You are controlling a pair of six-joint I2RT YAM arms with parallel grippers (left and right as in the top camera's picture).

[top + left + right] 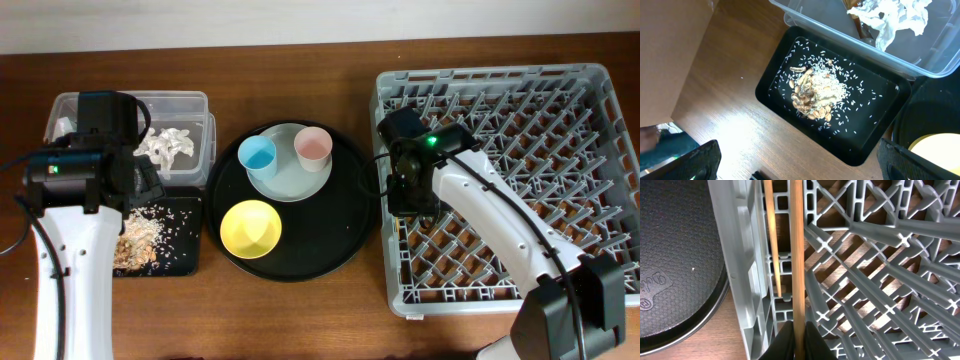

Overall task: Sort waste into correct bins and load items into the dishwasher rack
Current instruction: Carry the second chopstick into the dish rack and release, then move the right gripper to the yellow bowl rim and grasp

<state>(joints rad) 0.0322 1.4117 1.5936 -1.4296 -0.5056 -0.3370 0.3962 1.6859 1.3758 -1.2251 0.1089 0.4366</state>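
My right gripper (799, 341) is shut on one wooden chopstick (799, 255) over the left edge of the grey dishwasher rack (590, 100). The second chopstick (771, 240) lies in the rack beside it. My left gripper (805, 170) is open and empty above the shallow black tray (880, 145), which holds beige food scraps (815, 95). White tissue (895, 17) lies in the clear tub (920, 67). The yellow bowl (250, 228), blue cup (257, 154) and pink cup (312, 148) stand on the round tray, both cups on the pale plate (290, 182).
The large round black tray (335, 235) sits between the bins and the rack, and its rim shows in the right wrist view (675, 255), close to the rack wall. Bare wooden table (740, 125) lies left of the shallow tray.
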